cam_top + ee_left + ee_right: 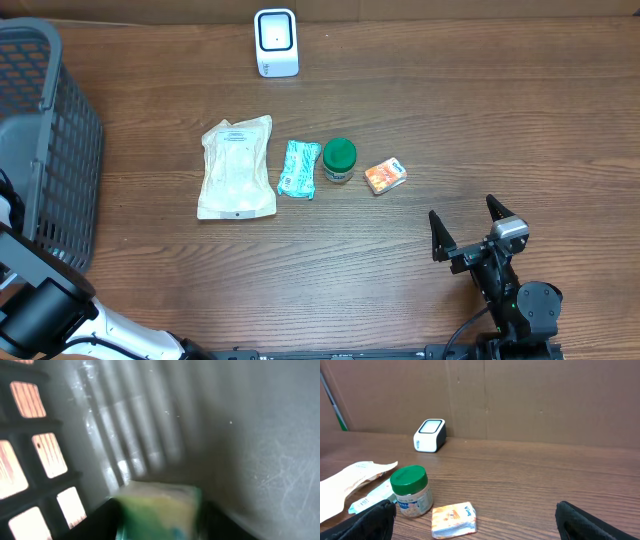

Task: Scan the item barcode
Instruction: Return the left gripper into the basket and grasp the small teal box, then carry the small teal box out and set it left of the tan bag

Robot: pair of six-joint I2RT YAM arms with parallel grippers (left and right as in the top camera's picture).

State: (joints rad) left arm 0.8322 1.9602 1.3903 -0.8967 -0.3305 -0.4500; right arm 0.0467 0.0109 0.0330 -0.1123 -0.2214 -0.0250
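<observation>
Wood table (450, 120) with a grey basket (40, 150) at its 9 o'clock edge, a white scanner (276, 42) at 12 o'clock, and a row of 4 across the middle: cream pouch (237, 168), teal packet (299, 169) at its 3 o'clock, green-lid jar (339, 160) just beside that, then orange packet (385, 176). Left gripper (157, 522) is inside the basket with a blurred yellow-green item (155, 502) between its jaws; they stand about half open, too blurred to tell whether they grip it. Right gripper (462, 212) sits at the table's 5 o'clock, jaws spread wide, holding nothing, well apart from the row.
</observation>
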